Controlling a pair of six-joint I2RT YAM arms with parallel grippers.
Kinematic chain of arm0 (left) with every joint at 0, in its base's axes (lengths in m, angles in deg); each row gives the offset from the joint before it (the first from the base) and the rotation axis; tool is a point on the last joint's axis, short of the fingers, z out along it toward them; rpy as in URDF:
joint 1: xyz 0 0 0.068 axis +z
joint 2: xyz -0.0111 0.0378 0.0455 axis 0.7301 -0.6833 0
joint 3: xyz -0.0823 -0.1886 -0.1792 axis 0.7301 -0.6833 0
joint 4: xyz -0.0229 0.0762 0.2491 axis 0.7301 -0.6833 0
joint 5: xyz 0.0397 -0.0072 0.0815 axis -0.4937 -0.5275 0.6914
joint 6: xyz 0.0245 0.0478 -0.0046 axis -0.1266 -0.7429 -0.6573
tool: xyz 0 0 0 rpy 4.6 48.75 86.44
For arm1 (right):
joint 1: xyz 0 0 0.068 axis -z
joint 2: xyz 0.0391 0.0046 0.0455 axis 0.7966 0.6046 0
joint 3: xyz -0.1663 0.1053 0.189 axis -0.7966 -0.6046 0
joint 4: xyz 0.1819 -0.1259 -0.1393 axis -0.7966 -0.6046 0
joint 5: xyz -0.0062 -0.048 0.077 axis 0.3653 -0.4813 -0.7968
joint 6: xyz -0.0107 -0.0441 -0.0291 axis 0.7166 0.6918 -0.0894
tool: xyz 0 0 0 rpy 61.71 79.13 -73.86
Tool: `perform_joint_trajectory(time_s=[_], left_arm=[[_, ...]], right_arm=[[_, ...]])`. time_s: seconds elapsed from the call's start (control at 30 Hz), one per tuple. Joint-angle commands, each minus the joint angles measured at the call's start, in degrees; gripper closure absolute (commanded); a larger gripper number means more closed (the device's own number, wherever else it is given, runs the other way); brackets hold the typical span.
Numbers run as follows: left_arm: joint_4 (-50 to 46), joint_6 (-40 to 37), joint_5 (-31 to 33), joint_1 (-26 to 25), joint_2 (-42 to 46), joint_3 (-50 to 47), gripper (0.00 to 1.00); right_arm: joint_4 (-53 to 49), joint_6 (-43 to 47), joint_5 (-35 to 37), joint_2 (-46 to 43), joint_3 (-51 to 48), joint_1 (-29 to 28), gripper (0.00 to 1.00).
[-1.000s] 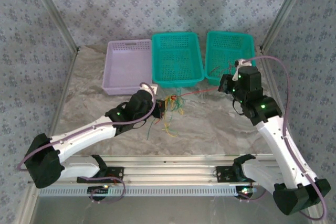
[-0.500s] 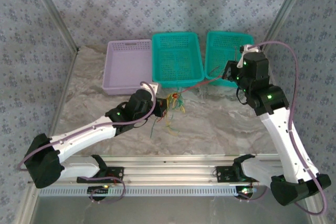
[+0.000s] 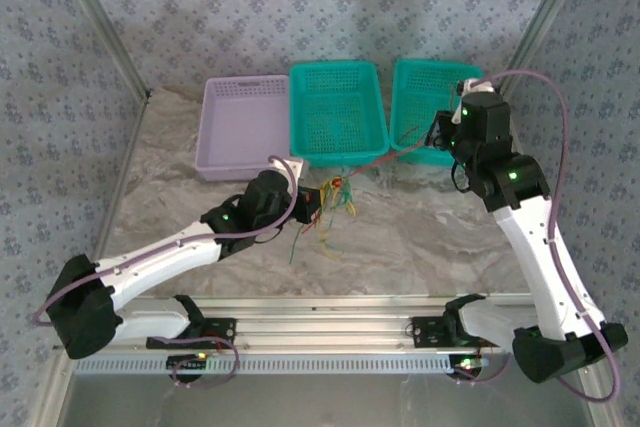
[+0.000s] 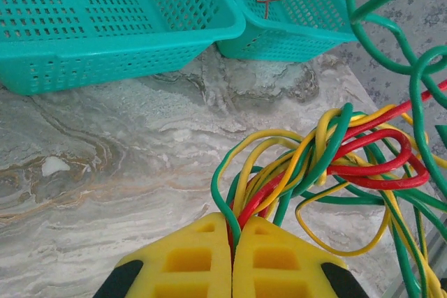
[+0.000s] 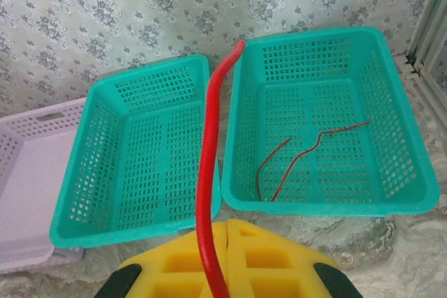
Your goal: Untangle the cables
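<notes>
- Above the table (image 3: 420,237), clamps the cables (image 3: 335,195) in the closed left gripper (image 4: 232,228).
- Before the right green basket (image 5: 328,206), pinches one red wire (image 5: 204,172) in the right gripper (image 5: 227,232).

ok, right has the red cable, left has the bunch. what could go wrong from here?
1. The red cable looks stretched from the right gripper to the tangle clamped in the left gripper. Red loops weave through yellow and green there, so more pull may tighten the knot.
2. Pulling could drag the tangle out of the left gripper, or the cable could slip from the right one.
3. It passes near the middle basket and might catch its corner.
</notes>
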Motion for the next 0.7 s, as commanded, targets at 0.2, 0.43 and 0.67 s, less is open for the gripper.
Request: perform_joint_trajectory(time_s=[0.2, 0.43, 0.67], left_arm=[[-19.9, 1.4, 8.3, 2.4, 2.9, -6.8, 1.0], [-18.4, 3.4, 8.7, 2.3, 1.7, -5.5, 1.0], [-18.3, 1.8, 10.9, 0.6, -0.7, -2.9, 1.0]], right_arm=[[5.9, -1.7, -2.9, 3.6, 1.6, 2.0, 1.0], [10.1, -2.5, -17.0, 5.4, -5.4, -4.8, 0.86], [11.3, -2.6, -18.5, 5.0, -10.3, -8.2, 0.6]])
